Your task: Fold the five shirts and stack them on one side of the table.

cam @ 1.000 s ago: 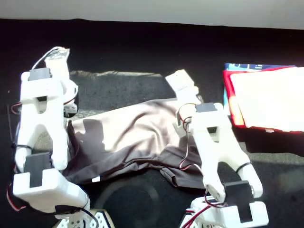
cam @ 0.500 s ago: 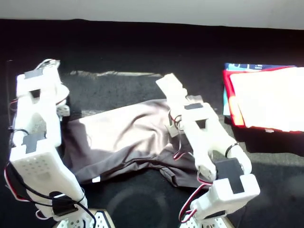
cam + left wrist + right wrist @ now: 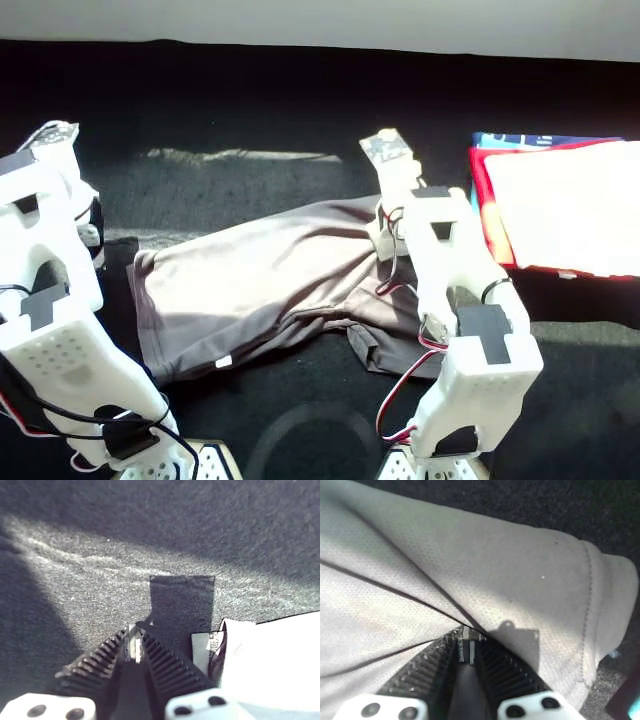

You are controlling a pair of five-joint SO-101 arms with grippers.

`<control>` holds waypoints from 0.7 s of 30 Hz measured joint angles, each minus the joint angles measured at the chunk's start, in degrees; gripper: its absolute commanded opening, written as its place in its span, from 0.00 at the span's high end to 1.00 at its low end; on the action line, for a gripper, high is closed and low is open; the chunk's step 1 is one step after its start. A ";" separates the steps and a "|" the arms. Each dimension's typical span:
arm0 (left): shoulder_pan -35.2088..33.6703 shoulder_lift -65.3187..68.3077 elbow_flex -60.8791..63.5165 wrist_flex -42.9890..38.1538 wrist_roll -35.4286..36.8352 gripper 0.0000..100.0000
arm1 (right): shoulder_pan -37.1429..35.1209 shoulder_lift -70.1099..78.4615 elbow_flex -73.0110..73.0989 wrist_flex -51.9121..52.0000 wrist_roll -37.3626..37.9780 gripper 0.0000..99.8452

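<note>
A grey-brown shirt [image 3: 260, 280] lies spread and creased across the middle of the black table [image 3: 300, 100]. My right gripper [image 3: 384, 238] is at the shirt's right end; in the right wrist view it [image 3: 466, 630] is shut on a pinch of the cloth [image 3: 495, 555], with creases running into the fingertips. My left gripper [image 3: 95, 232] hangs just off the shirt's left edge. In the left wrist view it [image 3: 134, 630] is shut with nothing in it, over bare carpet, and the shirt's edge [image 3: 270, 655] lies beside it.
A stack of folded shirts [image 3: 570, 205], white on red on blue, sits at the table's right side. Both arm bases stand at the front edge. The back of the table is bare black carpet.
The left arm has swung left, off the shirt's left edge. The right arm has shifted right and back with the cloth, and the shirt now lies flatter and more stretched out.
</note>
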 measured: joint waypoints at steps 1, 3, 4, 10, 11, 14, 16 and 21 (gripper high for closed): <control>0.70 0.00 -1.14 1.41 0.62 0.99 | -0.44 0.00 -0.88 1.41 0.00 0.99; 2.81 0.00 -3.78 4.31 3.16 0.99 | -1.49 0.09 -2.64 4.57 0.00 0.99; 4.13 0.00 -5.19 6.15 4.75 0.99 | -2.20 0.09 -3.43 5.89 0.00 0.99; 9.23 0.00 -7.82 11.34 12.48 0.99 | -5.45 0.18 -10.20 12.13 0.00 0.99; 9.41 0.00 -7.82 11.43 12.92 0.99 | -5.80 0.18 -11.08 12.75 0.00 0.99; 9.49 0.00 -7.47 11.60 13.54 0.99 | -6.59 0.18 -12.75 13.80 0.00 0.99; 9.67 0.00 -7.47 11.96 13.63 0.98 | -6.86 0.18 -12.84 13.80 0.00 0.99; 9.67 2.02 -6.15 13.10 13.71 0.89 | -6.86 0.35 -12.84 13.80 0.00 0.99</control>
